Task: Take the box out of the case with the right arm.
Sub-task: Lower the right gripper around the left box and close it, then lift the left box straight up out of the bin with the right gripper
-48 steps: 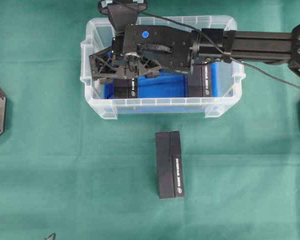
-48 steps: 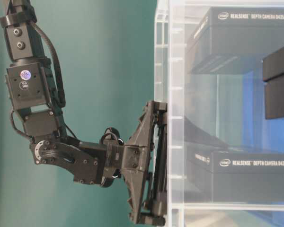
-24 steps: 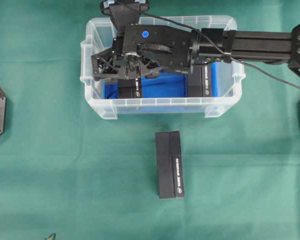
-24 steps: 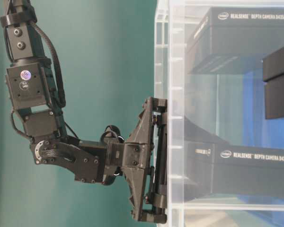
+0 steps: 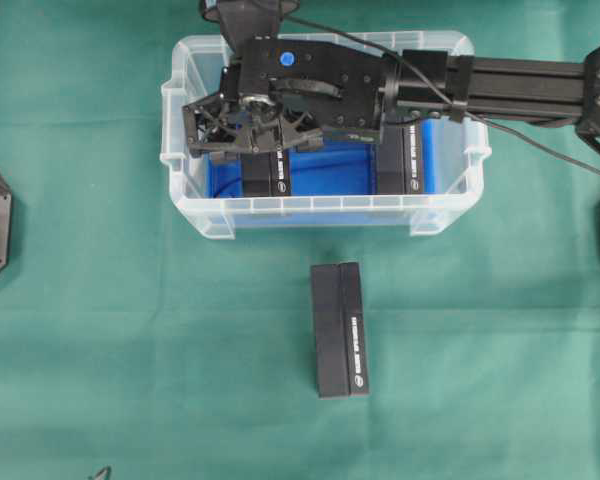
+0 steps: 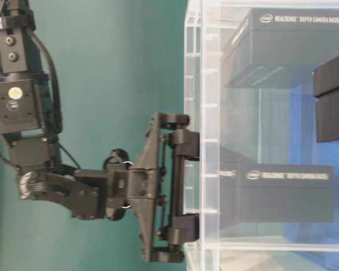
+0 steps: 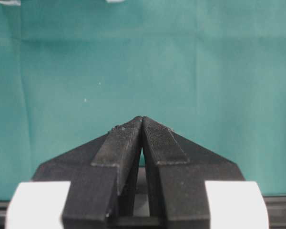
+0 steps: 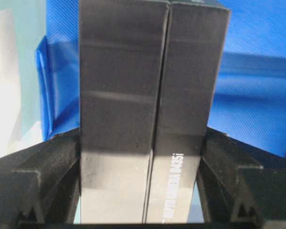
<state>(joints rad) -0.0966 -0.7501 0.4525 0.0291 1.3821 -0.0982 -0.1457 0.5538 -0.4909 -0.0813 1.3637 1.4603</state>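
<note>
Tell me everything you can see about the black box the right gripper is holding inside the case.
The held box is a long matte black carton, apparently cardboard, with a seam running down its length and white lettering along one side. It sits inside the clear case at its left end, over the blue lining, and appears tilted up. The right gripper is shut on it, one of the fingers pressed against each long side. A second black box stands apart at the right end.

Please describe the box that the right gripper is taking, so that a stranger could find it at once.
Find the clear case with the blue bottom. Two black boxes are inside; a third lies outside on the green cloth. The wanted one is in the left part of the case, between the black fingers of the right gripper.
</note>
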